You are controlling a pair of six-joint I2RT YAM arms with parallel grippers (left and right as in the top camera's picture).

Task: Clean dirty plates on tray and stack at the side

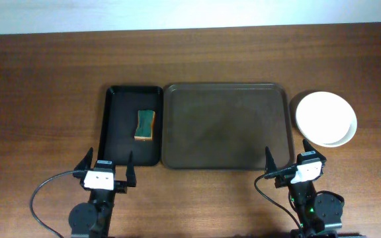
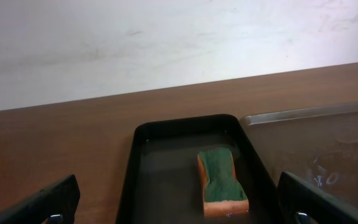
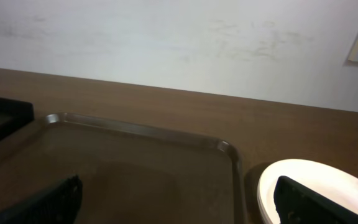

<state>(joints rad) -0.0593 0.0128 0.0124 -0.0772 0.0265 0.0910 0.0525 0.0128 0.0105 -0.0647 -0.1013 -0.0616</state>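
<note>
Left fingers (image 1: 84, 162) are spread wide with nothing between them, well above the dark brown wood-grain counter (image 1: 45, 99). The narrow black rectangular tray (image 1: 119, 112) sits straight ahead of them, its near rim at the fingertips. The green-topped orange sponge (image 1: 145, 125) lies inside it, ahead of the fingers and slightly toward the right one.

Right fingers (image 1: 268, 164) are also spread and grip nothing. The large dark brown rectangular tray with rounded corners (image 1: 225, 125) lies ahead and mostly left of them, with its near right corner between the fingertips. It sits just beside the black tray.

The round white shallow plate (image 1: 326, 118) sits on the counter, off the tray, ahead and right of the right fingers. It is just beside the tray's right rim, not touching. One rim shows; whether there are more I cannot tell. The plate looks plain white.
</note>
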